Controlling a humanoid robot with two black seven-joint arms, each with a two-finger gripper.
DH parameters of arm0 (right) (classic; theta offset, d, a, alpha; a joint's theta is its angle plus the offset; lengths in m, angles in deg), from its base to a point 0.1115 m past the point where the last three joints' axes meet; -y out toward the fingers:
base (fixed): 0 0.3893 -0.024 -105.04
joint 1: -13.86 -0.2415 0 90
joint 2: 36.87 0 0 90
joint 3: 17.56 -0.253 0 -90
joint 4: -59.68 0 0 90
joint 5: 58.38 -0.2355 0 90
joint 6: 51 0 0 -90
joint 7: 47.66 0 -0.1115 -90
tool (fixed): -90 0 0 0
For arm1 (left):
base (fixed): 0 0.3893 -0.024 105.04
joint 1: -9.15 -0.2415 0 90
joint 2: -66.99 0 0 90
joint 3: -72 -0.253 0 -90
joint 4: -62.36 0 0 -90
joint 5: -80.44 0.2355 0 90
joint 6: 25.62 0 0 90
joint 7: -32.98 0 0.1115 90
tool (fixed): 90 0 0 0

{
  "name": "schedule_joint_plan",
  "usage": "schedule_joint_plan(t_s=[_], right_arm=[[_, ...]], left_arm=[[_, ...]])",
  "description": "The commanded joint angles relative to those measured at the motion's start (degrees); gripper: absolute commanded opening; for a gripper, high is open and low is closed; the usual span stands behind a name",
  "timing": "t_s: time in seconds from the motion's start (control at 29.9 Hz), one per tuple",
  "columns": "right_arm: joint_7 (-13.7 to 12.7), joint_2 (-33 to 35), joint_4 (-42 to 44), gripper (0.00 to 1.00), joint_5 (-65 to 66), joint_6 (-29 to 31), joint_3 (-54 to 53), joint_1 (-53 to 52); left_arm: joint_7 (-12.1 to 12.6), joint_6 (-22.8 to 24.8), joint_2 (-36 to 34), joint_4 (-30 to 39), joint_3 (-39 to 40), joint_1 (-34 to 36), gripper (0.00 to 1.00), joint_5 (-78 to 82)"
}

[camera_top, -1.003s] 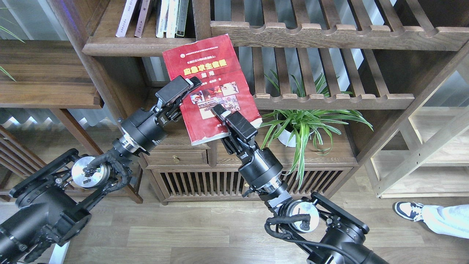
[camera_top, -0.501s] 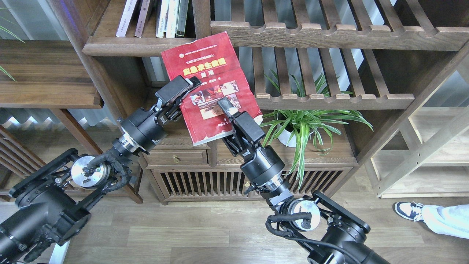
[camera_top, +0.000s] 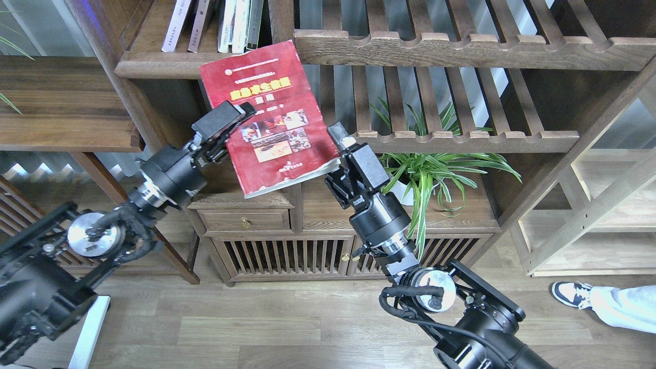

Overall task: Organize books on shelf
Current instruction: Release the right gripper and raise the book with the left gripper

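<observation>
Left gripper (camera_top: 237, 119): recorded clamped on the left edge of the red book (camera_top: 269, 118), one finger laid across the cover beside the small photos. Right gripper (camera_top: 339, 137): noted just beside the book's lower right corner, one finger seen raised; whether contact was made with the book could not be told, nor how far apart its fingers stood. Red book: yellow title band on the upper cover, photos beneath; held in the air and tilted, top edge overlapping the rounded front edge of the shelf (camera_top: 159, 65), bottom edge hanging before the cabinet top. Shelf: dark-brown solid board at upper left, on which a row of upright books (camera_top: 215, 23) was stood, pale and dark spines leaning slightly. Slatted racks (camera_top: 461, 48): found to the right of the shelf, with scalloped front rails, at two levels. Potted plant (camera_top: 425, 171): green-and-white striped leaves, placed on the cabinet top under the lower rack, near the right gripper. Drawer (camera_top: 245, 220): small brass knob, set below the book. Shoe and trouser leg (camera_top: 599, 302): seen at the lower right on the wooden floor.
</observation>
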Motion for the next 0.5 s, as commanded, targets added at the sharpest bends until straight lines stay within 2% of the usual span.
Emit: schedule_joint_plan(t_s=[0.0, 0.47], right_arm=[[0.00, 0.00, 0.65, 0.94, 0.00, 0.00, -1.45, -0.14], [0.00, 0.00, 0.74, 0.94, 0.00, 0.00, -3.57, -1.64]], left_arm=[[-0.12, 0.00, -2.36, 1.65, -0.03, -0.15, 0.02, 0.10], [-0.03, 0.00, -7.54, 7.81, 5.41, -0.06, 0.02, 10.72]])
